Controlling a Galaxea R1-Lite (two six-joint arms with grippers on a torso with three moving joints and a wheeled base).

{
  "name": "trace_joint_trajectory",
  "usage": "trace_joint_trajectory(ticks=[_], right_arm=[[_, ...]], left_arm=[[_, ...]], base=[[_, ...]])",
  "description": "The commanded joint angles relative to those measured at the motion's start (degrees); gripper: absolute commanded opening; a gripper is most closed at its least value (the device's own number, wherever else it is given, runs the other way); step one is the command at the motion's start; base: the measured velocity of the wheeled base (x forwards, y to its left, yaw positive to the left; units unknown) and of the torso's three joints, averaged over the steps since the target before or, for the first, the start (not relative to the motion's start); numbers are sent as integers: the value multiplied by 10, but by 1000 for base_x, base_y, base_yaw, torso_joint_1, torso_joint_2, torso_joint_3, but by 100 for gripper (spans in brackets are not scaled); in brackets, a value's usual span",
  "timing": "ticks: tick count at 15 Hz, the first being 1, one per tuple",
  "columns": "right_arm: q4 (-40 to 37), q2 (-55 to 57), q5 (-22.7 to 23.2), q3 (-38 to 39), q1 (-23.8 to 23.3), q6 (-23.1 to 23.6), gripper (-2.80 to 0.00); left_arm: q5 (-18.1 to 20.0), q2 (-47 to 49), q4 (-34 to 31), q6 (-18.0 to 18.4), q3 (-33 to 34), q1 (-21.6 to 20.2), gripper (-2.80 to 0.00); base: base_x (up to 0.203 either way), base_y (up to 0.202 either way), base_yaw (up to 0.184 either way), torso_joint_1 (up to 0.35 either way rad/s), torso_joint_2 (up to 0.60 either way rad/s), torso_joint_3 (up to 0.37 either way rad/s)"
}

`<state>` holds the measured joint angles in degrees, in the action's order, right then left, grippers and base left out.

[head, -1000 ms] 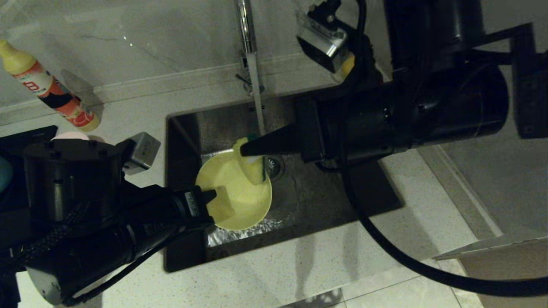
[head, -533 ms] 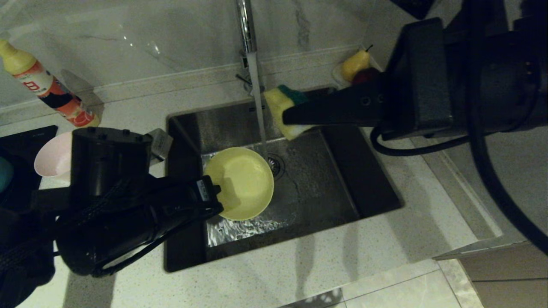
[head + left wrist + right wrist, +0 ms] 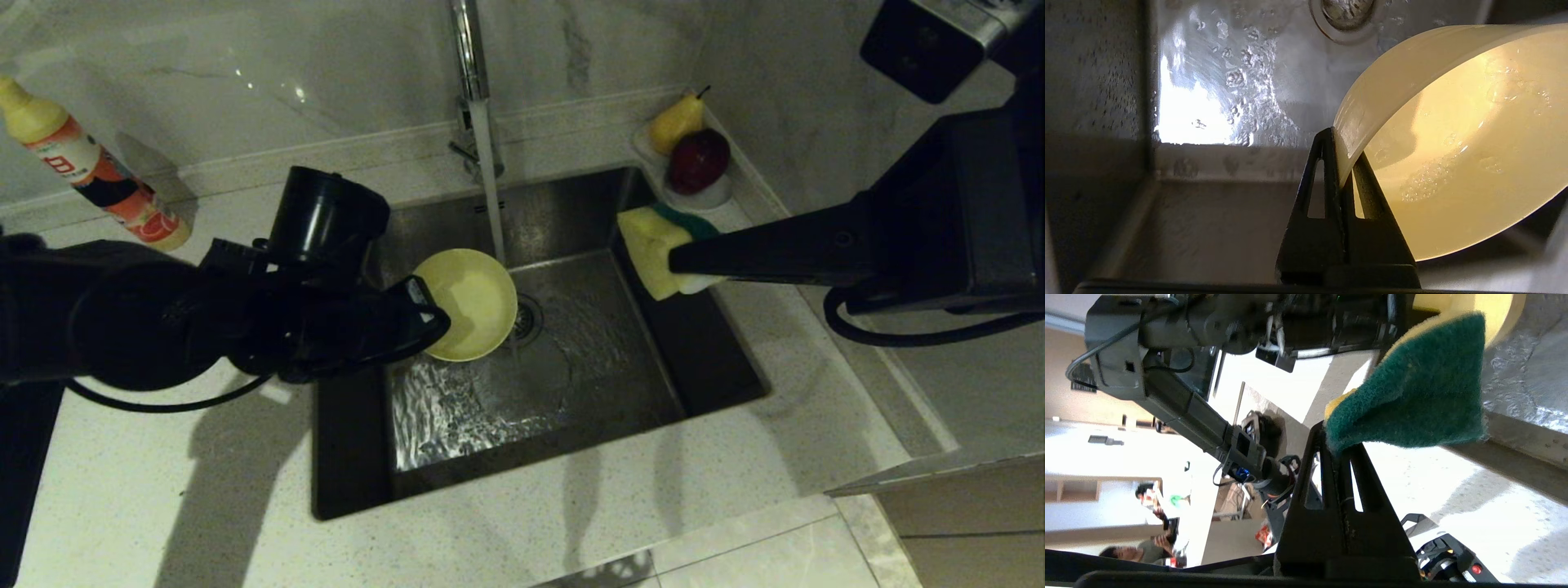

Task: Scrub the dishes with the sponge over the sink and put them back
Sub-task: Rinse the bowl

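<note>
The yellow bowl (image 3: 469, 304) hangs tilted over the sink (image 3: 351, 457), its rim right beside the running water. My left gripper (image 3: 426, 317) is shut on the bowl's left rim. In the left wrist view the fingers (image 3: 1345, 151) pinch the wet rim of the bowl (image 3: 1453, 163) above the drain (image 3: 1347, 8). My right gripper (image 3: 679, 263) is shut on the sponge (image 3: 651, 245), held over the sink's right edge and apart from the bowl. In the right wrist view the sponge's green face (image 3: 1412, 388) sticks out of the right gripper (image 3: 1337, 445).
The chrome tap (image 3: 467, 57) runs a stream (image 3: 490, 188) into the basin. A white dish with a pear and an apple (image 3: 694, 159) stands at the back right corner. A detergent bottle (image 3: 90, 163) stands at the back left of the counter.
My right gripper has pulled the sponge out of the bowl and carried it to the sink's right edge. The left gripper has shifted the bowl back towards the water stream.
</note>
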<state>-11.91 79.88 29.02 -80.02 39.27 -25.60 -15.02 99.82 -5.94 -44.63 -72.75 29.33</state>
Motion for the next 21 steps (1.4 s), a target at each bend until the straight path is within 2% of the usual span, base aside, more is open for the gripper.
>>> trace_joint_trajectory(ticks=[1,3,6,9,17,21], right_arm=[[20,-17,14,30,-20,-2,-280],[28,-20,32,42,-34,-2,-280],[26,-34,34,52,-36,-3,-280],[27,-39,35,59,-36,-4,-280],[55,-45,46,95,-38,-4,-280],[55,-42,47,94,-45,-3,-280]], left_arm=[[-1,71,-50,-28,-87,-14,-280],[14,102,-82,-52,-131,-17,-280],[50,110,-84,-57,-168,-17,-280],[57,128,-84,-73,-191,-17,-280],[70,123,-89,-84,-185,-17,-280],[76,115,-139,-98,-185,-18,-280]], base=[[0,0,0,0,0,0],[0,0,0,0,0,0],[0,0,0,0,0,0],[0,0,0,0,0,0],[0,0,0,0,0,0],[0,0,0,0,0,0]])
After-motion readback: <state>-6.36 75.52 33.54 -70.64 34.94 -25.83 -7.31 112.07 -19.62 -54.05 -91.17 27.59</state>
